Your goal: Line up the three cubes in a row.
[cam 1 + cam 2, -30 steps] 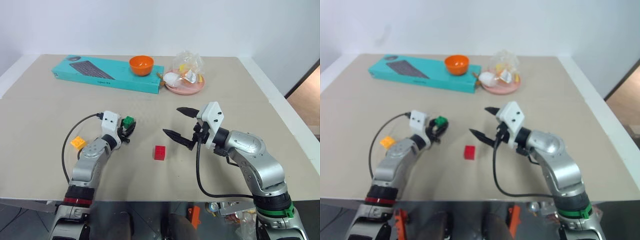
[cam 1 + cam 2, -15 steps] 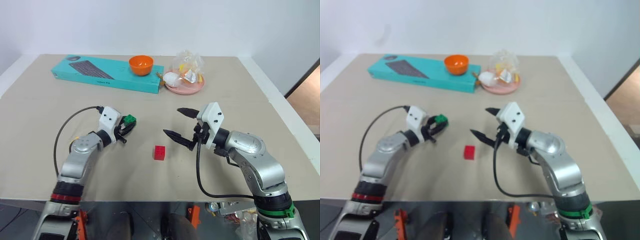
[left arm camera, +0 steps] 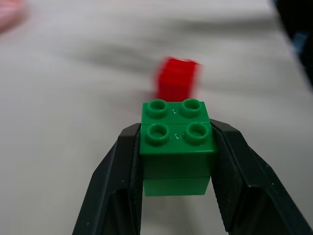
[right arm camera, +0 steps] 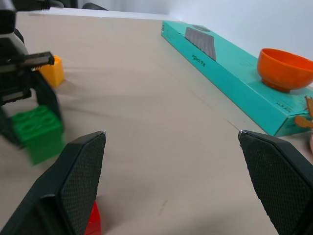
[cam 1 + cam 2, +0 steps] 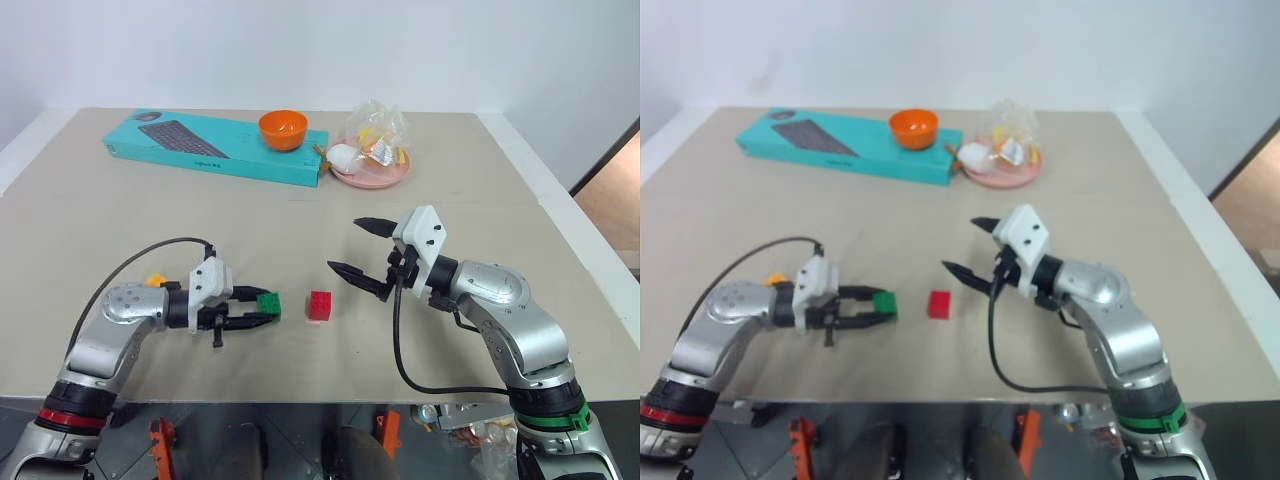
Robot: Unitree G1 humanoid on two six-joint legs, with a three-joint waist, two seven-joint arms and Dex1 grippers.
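Green cube: pinched between the two black fingers of the left gripper, studs facing up. It sits low over the table, just to the left of the red one, but I honestly can't tell if it's touching down or hanging a hair above.
Red cube: sitting free on the table, near the front edge, roughly between the two arms. In the left wrist view it's straight ahead of the green one, so the approach line looks decent.
Yellow-orange cube: off behind the left arm, mostly hidden by it, well apart from the other two. That one is not yet in any row.
Left gripper: clamped on the green cube by its side faces, pointing across toward the red.
Right gripper: fingers spread wide, nothing in them, hovering above and to the right of the red cube.
Step in hand (my read): setting green down next to red as the start of the row.
How to do it well: lower it flat, keep the studs level, leave a small gap so the finger doesn't shove red when it opens, then back out along the approach line.
Watch out: releasing while tilted could tip it.
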